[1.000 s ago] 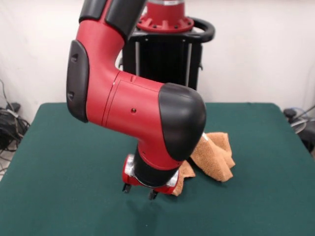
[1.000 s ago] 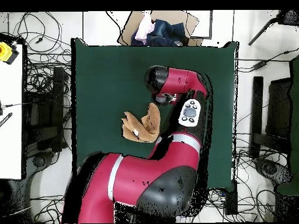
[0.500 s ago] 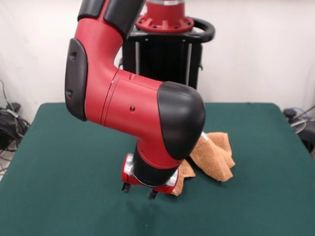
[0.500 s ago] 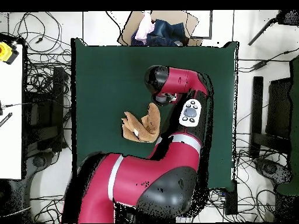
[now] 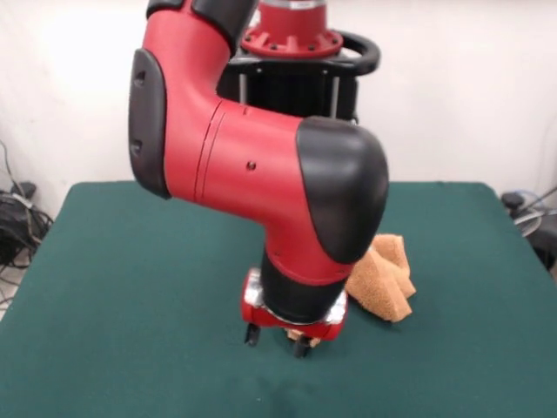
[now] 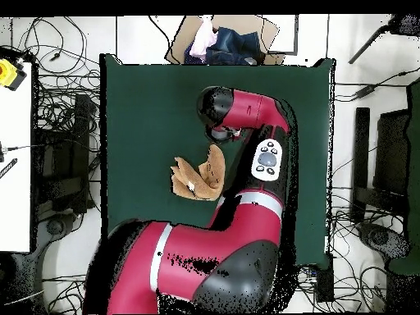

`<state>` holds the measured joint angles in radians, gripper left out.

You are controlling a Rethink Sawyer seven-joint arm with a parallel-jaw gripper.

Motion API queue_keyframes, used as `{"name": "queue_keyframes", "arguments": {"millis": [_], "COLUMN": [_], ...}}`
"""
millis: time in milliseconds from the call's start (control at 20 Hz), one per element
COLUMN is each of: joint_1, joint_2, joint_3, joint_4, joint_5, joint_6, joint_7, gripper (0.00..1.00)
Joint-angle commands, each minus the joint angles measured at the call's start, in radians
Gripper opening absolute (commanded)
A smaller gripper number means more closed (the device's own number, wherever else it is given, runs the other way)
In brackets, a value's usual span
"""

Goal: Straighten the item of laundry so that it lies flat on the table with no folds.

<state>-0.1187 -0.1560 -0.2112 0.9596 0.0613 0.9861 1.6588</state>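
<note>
Nearest the camera, the pincer point(image 5: 277, 341) hangs low over the desk point(image 5: 130, 331), prongs apart, seemingly gripping nothing. Just behind it the towel point(image 5: 383, 279) lies crumpled and folded; flattening is not yet done.

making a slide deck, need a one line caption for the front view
Sawyer arm holds its open gripper over the green table beside a crumpled orange-tan towel, still folded.

Change noted: we find the claw point(image 5: 277, 340) shifted along the bench toward the towel point(image 5: 383, 279), now hiding its near fold.
</note>
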Motion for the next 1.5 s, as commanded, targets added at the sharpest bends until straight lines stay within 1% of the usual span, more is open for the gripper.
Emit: {"name": "queue_keyframes", "arguments": {"millis": [50, 150, 300, 450, 700, 750, 800, 900, 950, 1150, 1500], "joint_1": [0.006, 0.001, 0.005, 0.014, 0.007, 0.007, 0.005, 0.004, 0.003, 0.016, 0.025], "joint_2": [-0.087, -0.105, -0.115, -0.093, -0.054, -0.049, -0.042, -0.062, -0.086, -0.161, -0.161], "joint_3": [0.175, 0.187, 0.182, 0.153, 0.125, 0.12, 0.119, 0.12, 0.12, 0.091, 0.085], "joint_4": [0.223, 0.249, 0.269, 0.248, 0.227, 0.224, 0.217, 0.25, 0.283, 0.358, 0.433], "joint_5": [0.076, 0.085, 0.08, 0.053, 0.017, 0.014, 0.013, 0.011, 0.011, -0.004, -0.035], "joint_6": [-0.088, -0.09, -0.039, 0.034, 0.057, 0.051, 0.015, -0.067, -0.082, -0.023, -0.129], "joint_7": [0.106, 0.104, 0.095, 0.101, 0.094, 0.098, 0.106, 0.114, 0.109, 0.093, 0.102], "gripper": [1.0, 1.0, 1.0, 1.0, 1.0, 1.0, 1.0, 1.0, 1.0, 1.0, 1.0]}}
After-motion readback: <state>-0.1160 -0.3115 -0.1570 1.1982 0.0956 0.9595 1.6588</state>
